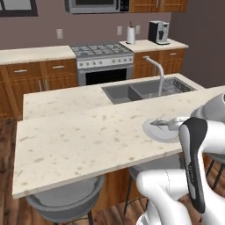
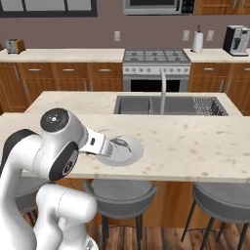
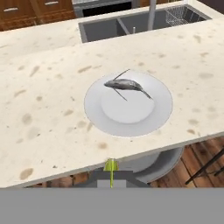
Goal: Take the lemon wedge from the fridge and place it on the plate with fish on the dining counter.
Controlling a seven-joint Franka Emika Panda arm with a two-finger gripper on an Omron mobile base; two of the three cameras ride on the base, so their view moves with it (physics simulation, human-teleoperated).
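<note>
The fingers (image 3: 111, 171) seem clamped on the lemon wedge (image 3: 110, 166); released this near, it misses the plate (image 3: 131, 118), hitting the bench (image 3: 43, 109) edge.

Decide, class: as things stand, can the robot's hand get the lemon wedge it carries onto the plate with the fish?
Probably yes. The hand, shut on the lemon wedge, faces the plate across bare dining counter, and nothing stands between them; only the fish occupies the plate's far side.

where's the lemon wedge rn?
In the hand view the lemon wedge sits pinched in the shut pincer at bottom centre, short of the dining counter edge and not yet over the plate with fish.
</note>
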